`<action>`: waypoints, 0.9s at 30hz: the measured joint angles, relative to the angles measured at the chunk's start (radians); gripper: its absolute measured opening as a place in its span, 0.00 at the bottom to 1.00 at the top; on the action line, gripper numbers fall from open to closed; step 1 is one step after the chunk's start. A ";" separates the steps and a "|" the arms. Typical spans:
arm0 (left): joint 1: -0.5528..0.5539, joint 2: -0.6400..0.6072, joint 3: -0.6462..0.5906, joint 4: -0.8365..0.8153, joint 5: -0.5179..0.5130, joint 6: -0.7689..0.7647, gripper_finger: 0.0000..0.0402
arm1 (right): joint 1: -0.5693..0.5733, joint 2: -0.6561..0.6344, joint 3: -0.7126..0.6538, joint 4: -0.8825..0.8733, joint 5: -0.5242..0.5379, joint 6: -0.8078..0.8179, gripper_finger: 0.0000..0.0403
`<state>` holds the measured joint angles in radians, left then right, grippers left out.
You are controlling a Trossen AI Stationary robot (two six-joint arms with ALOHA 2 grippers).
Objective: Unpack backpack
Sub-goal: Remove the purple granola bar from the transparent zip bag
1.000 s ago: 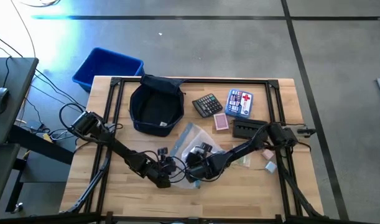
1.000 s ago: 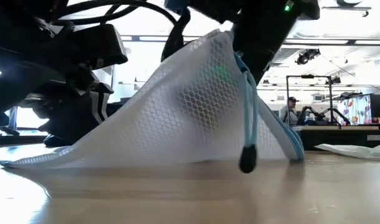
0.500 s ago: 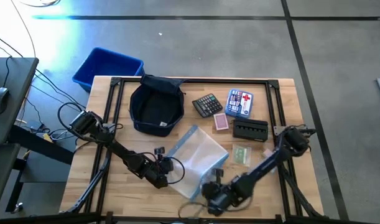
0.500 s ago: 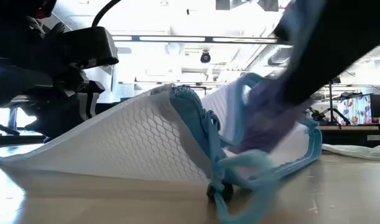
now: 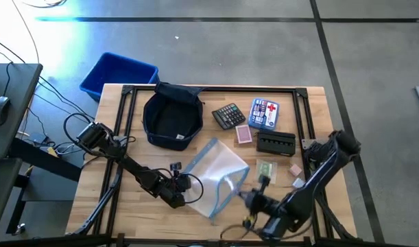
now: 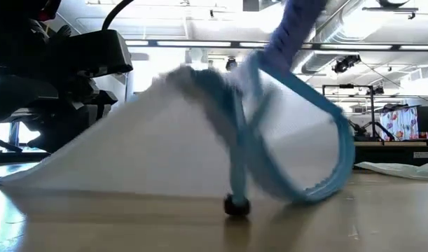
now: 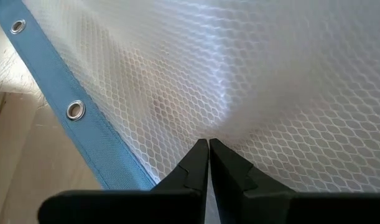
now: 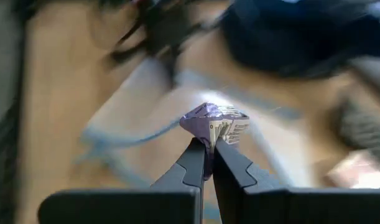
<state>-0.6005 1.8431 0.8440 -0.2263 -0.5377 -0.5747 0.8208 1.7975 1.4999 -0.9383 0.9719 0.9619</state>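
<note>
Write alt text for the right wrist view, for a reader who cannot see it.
The right gripper is shut on a small crumpled purple-and-white packet, held up above the wooden table. Behind it, blurred, lie the blue-edged mesh pouch and the dark backpack.

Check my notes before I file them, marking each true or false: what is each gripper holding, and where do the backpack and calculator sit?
1. The left gripper is shut on the mesh pouch. True.
2. The right gripper is open and empty. False: it is shut on a small purple packet.
3. The backpack lies inside the blue bin. False: it sits on the table.
4. A calculator lies beside the backpack. True.
</note>
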 joint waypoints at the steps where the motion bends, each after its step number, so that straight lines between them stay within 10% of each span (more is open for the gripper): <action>1: -0.001 0.000 0.000 0.001 0.000 0.000 0.00 | -0.010 -0.010 0.000 -0.039 0.041 0.027 0.00; 17: -0.015 0.001 -0.001 0.006 -0.008 0.002 0.00 | -0.419 -0.019 -0.221 -0.398 -0.178 0.401 0.00; 27: -0.015 0.000 -0.001 0.006 -0.008 0.002 0.00 | -0.481 -0.019 -0.363 -0.467 -0.528 0.515 0.00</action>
<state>-0.6155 1.8434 0.8429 -0.2203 -0.5460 -0.5724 0.3397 1.7782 1.1368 -1.4052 0.4438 1.4767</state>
